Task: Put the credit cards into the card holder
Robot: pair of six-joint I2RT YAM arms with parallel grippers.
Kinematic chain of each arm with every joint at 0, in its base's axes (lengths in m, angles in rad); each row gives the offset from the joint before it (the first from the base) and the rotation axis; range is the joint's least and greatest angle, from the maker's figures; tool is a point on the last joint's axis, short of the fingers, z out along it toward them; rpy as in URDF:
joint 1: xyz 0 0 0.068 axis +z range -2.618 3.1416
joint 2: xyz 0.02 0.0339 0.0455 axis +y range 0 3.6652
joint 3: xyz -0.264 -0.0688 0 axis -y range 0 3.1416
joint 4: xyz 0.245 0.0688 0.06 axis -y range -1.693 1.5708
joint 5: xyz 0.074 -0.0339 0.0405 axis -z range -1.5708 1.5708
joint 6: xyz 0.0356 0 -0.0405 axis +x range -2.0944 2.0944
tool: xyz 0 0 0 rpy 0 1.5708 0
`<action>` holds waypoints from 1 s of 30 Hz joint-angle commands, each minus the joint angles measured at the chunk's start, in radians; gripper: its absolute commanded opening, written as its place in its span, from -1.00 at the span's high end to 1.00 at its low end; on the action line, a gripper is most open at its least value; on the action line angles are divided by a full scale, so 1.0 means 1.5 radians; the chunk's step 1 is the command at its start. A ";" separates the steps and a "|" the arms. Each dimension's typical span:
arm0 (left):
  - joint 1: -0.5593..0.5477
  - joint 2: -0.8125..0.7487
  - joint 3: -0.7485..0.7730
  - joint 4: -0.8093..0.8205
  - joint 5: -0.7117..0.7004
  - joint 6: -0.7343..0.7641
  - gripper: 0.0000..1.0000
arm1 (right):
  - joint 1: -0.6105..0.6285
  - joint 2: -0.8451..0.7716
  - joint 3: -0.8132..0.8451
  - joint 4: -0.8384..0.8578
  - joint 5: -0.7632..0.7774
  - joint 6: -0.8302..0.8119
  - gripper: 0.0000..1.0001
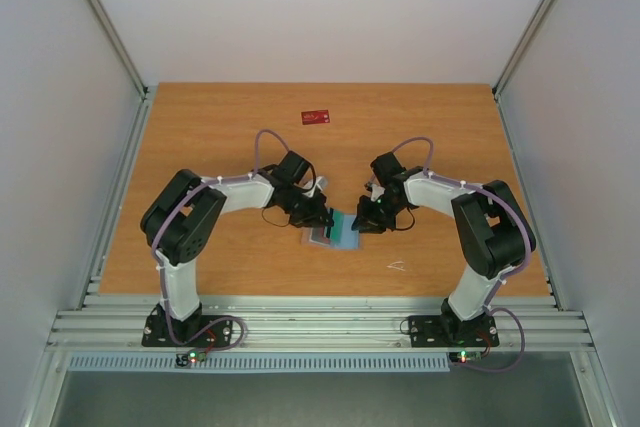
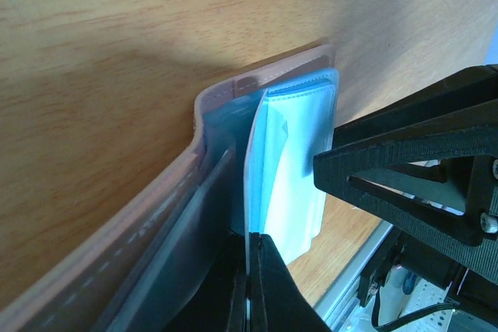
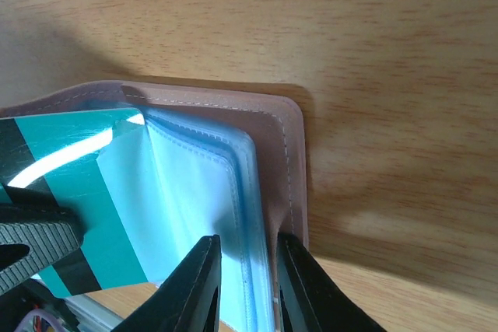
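Pinning card holder (image 1: 318,239) open mid-frame, my right jaws part open at its edge so my left jaws, gripping teal card (image 3: 70,145), can feed it in. Red card (image 1: 316,116) waits upper centre.

Open card holder (image 3: 292,161), teal card (image 3: 78,141) partly in; red card (image 1: 316,117) well apart.

The card holder (image 1: 320,238) lies open at the middle of the counter (image 1: 200,137). The tucked credit card (image 1: 346,225) sits partly in its right side (slipped between the leaves). The lone credit card (image 1: 316,117) lies well apart, far behind. A scrap (image 1: 397,266) lies nearer, to the right.
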 commanded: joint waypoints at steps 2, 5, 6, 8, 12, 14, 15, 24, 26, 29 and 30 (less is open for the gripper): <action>-0.032 -0.009 -0.029 -0.013 -0.034 -0.014 0.99 | 0.010 0.038 -0.031 0.008 -0.002 0.022 0.55; -0.039 -0.008 -0.026 -0.021 -0.035 -0.015 1.00 | 0.010 0.036 -0.035 0.008 -0.001 0.024 0.55; -0.041 -0.008 -0.025 -0.024 -0.034 -0.015 0.99 | 0.010 0.035 -0.036 0.009 -0.001 0.026 0.55; -0.043 -0.011 -0.020 -0.038 -0.038 -0.006 0.99 | 0.010 0.032 -0.037 0.010 -0.005 0.028 0.55; -0.043 -0.020 -0.017 -0.065 -0.050 0.016 0.99 | 0.010 0.021 -0.048 0.016 -0.009 0.032 0.55; -0.043 -0.026 -0.016 -0.079 -0.059 0.027 0.99 | 0.010 0.016 -0.054 0.017 -0.008 0.032 0.55; -0.043 -0.029 -0.015 -0.086 -0.065 0.032 0.99 | 0.010 0.015 -0.056 0.017 -0.009 0.032 0.55; -0.043 -0.044 -0.042 -0.066 -0.059 0.019 0.99 | 0.010 0.003 -0.067 0.014 -0.011 0.027 0.55; -0.044 -0.035 -0.047 -0.045 -0.052 0.008 0.99 | 0.010 0.001 -0.066 0.011 -0.012 0.025 0.55; -0.048 -0.021 -0.049 -0.011 -0.043 -0.013 0.99 | 0.010 -0.005 -0.065 0.007 -0.015 0.022 0.54; -0.049 -0.018 -0.048 -0.005 -0.043 -0.021 0.99 | 0.010 -0.009 -0.064 0.004 -0.016 0.018 0.53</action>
